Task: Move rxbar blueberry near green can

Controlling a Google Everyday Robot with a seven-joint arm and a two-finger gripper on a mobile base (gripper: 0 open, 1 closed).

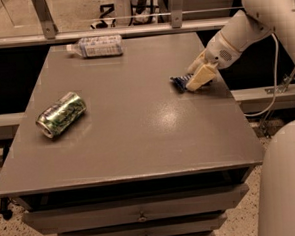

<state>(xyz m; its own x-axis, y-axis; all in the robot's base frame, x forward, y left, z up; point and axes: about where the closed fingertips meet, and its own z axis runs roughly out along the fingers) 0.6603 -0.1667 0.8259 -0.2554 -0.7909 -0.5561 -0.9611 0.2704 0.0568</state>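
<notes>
"How much of the snack bar [179, 81] shows?"

"Only its dark left end. The rest lies under the gripper [200, 77], near the right edge of the tabletop [138, 130]."

"And the arm [242, 31]?"

"It leaves the picture at the upper right. The robot's body [286, 181] is cut off by the right and bottom edges."

"Can the bottle [98, 46] at the far edge be read?"

"No, its lettering cannot be made out, nor the print on the can [61, 114] near the left edge."

Smooth white rounded arm [242, 31], pale cable [274, 77] trailing; cream, seemingly padded jaws at the table's [139, 140] right side
</notes>
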